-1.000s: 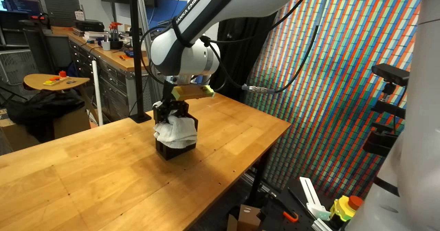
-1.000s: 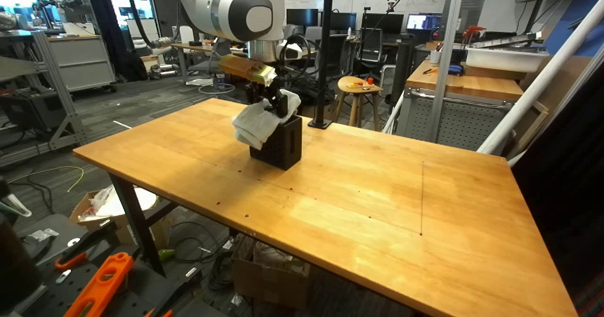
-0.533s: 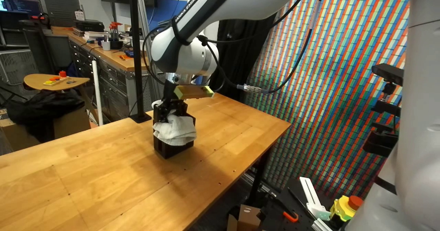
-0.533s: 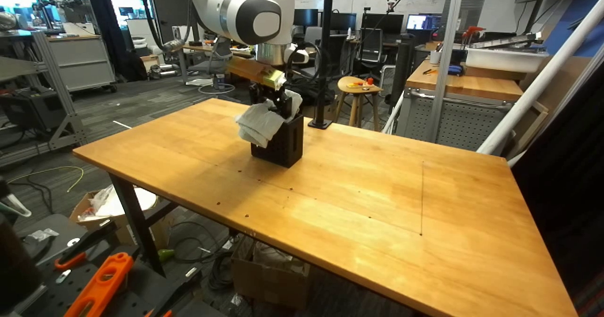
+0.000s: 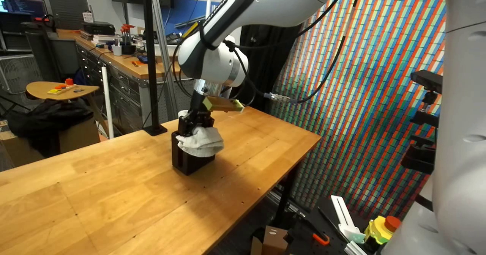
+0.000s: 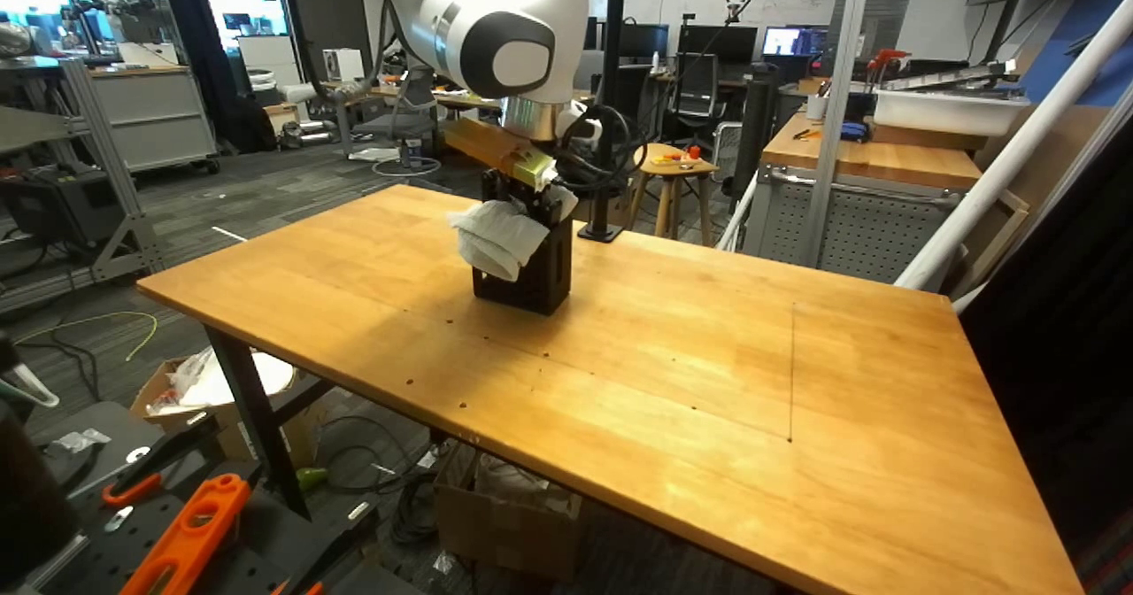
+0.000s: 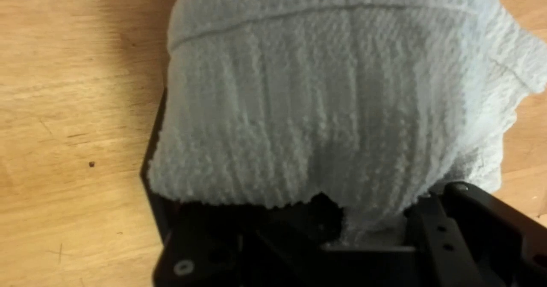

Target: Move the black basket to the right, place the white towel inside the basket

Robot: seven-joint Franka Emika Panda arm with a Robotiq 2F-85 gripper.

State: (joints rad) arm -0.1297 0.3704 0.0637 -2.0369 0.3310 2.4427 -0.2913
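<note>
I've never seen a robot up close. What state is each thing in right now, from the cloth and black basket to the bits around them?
Basket: upright on the table.
Towel: rumpled, hanging over the basket's rim, not fully inside.
End effector: at the basket's top, touching the towel; open or shut, I can't tell.
Stool: upright, bearing coloured pieces.
Box under the table: open at the top.
Red button: pressed or not, I can't tell.

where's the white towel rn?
In both exterior views the white towel is left of centre, at the claw, over the black basket and hanging partly outside it. In an exterior view the black post is right of it.
</note>
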